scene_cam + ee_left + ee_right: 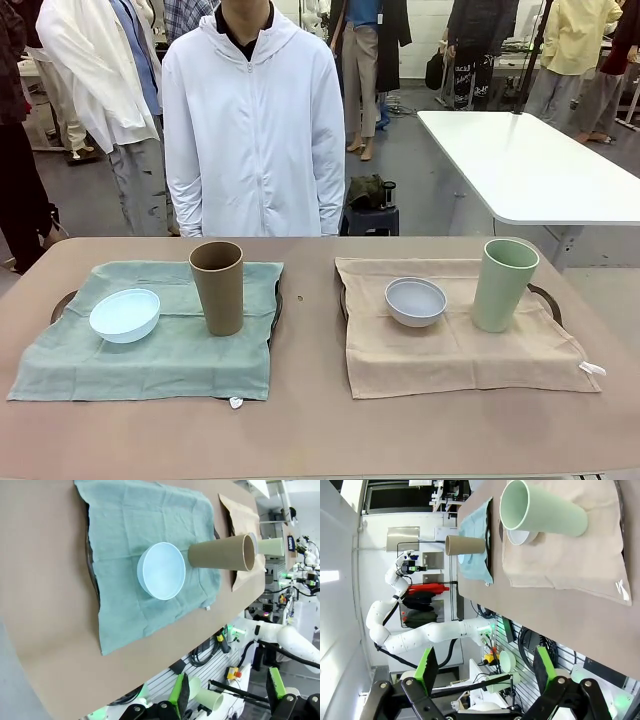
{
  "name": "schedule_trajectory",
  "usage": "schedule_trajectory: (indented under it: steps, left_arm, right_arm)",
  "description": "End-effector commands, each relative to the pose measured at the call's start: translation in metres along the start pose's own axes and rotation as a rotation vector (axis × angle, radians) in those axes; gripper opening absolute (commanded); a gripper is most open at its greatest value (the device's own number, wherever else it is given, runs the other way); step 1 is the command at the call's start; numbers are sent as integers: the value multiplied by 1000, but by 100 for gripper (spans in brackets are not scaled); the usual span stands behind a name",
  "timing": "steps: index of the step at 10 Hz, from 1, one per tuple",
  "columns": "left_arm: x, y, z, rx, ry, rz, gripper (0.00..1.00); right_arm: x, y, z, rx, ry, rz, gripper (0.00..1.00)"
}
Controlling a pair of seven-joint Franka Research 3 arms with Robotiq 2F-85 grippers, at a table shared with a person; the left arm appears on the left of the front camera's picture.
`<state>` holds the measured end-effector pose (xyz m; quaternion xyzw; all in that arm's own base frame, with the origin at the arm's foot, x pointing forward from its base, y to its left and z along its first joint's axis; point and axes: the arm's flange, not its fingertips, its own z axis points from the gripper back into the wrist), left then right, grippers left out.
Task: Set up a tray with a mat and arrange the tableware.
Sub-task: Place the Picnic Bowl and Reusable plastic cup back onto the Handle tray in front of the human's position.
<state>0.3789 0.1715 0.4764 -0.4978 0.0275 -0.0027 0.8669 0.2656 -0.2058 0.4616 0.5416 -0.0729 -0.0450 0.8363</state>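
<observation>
Both pincers hang well above the bench, empty and spread wide: the left pincer [227, 700] shows its green pads apart at the bottom of its wrist view, and the right pincer [485, 672] likewise. Below the left one, the pale blue bowl [125, 315] and the tan-brown tumbler [217, 288] stand upright, near each other, on the green mat [140, 365] over a dark tray [62, 303]. Across the bench [310, 420], the greyish white bowl [416, 301] and the light green tumbler [504, 285] sit on the beige mat [450, 360]. All four look light, stiff and matte, so probably not slippery; the tumblers seem tippy, best pinched mid-wall or across the rim, the bowls by the rim, while the mats are limp cloth
</observation>
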Motion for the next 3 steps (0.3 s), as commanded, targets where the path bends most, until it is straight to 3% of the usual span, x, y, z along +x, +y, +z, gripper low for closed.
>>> schedule_trajectory:
  steps: [1, 3]
  left_arm:
    - [0, -2, 3, -6, -10, -6, 83]
    - [0, -2, 3, -6, -10, -6, 83]
  right_arm:
    - [-1, 2, 1, 4, -3, 10, 100]
    - [-1, 2, 1, 4, -3, 10, 100]
